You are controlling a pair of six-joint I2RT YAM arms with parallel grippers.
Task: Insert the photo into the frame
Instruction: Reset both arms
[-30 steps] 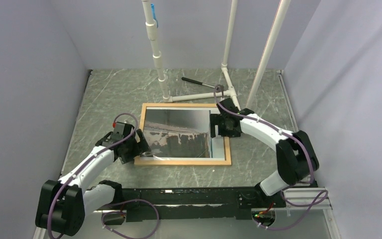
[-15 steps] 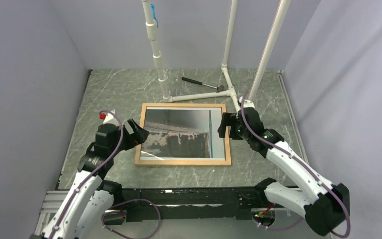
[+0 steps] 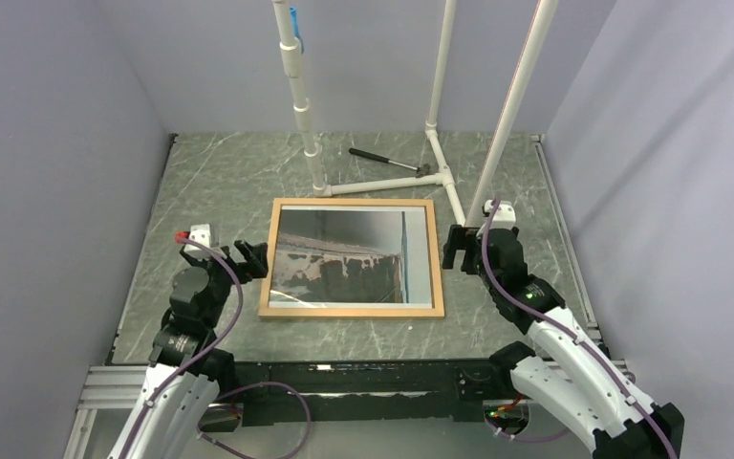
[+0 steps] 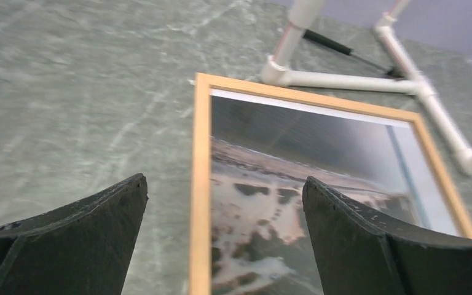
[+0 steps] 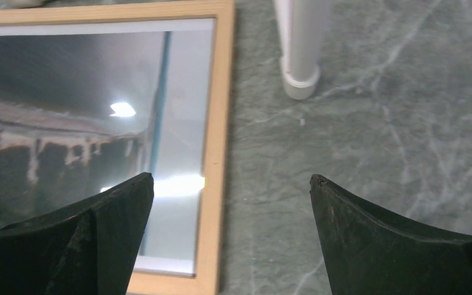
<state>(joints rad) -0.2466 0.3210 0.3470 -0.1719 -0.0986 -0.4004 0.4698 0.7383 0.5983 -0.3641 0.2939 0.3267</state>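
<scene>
Both grippers stand with their fingers spread wide and empty. The left gripper (image 3: 252,256), a second ago at the print's lower-left corner, has pulled back over bare tabletop at centre left of the overhead view. The right gripper (image 3: 453,247) has come off the print's right side and now hangs just outside the wood at centre right.

The glossy grey-blue rectangular photo (image 3: 344,258), with its dark brown patch and blue stripe, lies flat inside the thin light-wood rectangular frame (image 3: 352,311). Neither has moved from mid-view on the green-grey marbled table (image 3: 210,182).

The left wrist view is soft and cuts off the frame's near end. In the right wrist view, glare whitens part of the print.

The white plastic pipe stand (image 3: 382,185) lies just beyond the frame's upper edge. One upright's foot stands close beside the right gripper. Open tabletop runs along the frame's left and lower sides. A dark-handled tool (image 3: 382,160) lies behind the pipes.
</scene>
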